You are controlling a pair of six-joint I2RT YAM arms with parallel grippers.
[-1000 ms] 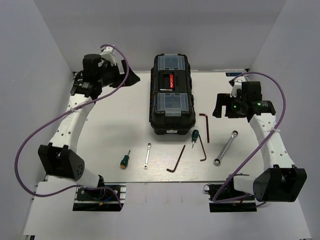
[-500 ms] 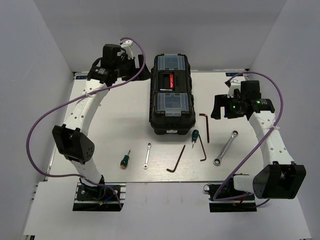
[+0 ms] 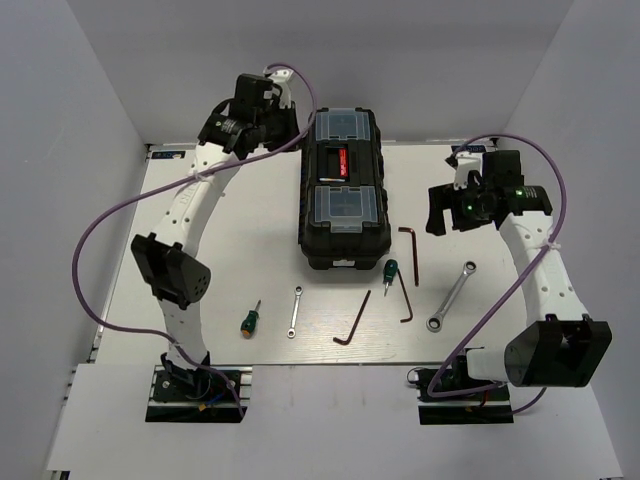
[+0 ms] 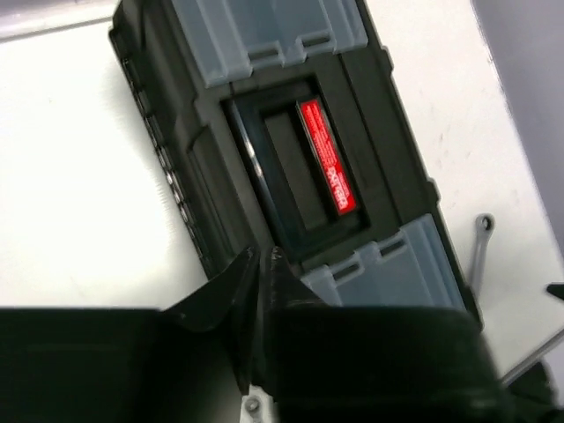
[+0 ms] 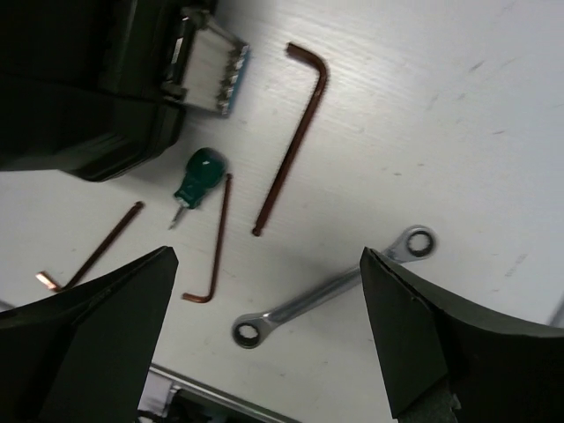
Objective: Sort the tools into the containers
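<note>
The black toolbox (image 3: 343,190) lies closed mid-table, with a clear-lidded compartment at each end and a red label by its handle (image 4: 328,167). My left gripper (image 3: 288,138) hovers at its far left corner; its fingers (image 4: 263,254) are shut with nothing between them. Tools lie in front of the box: a green screwdriver (image 3: 249,320), a small wrench (image 3: 294,311), a hex key (image 3: 352,322), a second screwdriver (image 3: 389,272), two more hex keys (image 3: 408,270) and a larger wrench (image 3: 451,296). My right gripper (image 5: 266,256) is open above the larger wrench (image 5: 335,291).
White walls close in the table on the left, back and right. The arm bases (image 3: 195,385) are bolted at the near edge. Purple cables (image 3: 95,240) loop beside each arm. The toolbox's front latch (image 5: 211,66) faces the tools.
My left arm has swung right from the back left corner to the toolbox, and its gripper has gone from open to shut. The right arm has barely moved.
</note>
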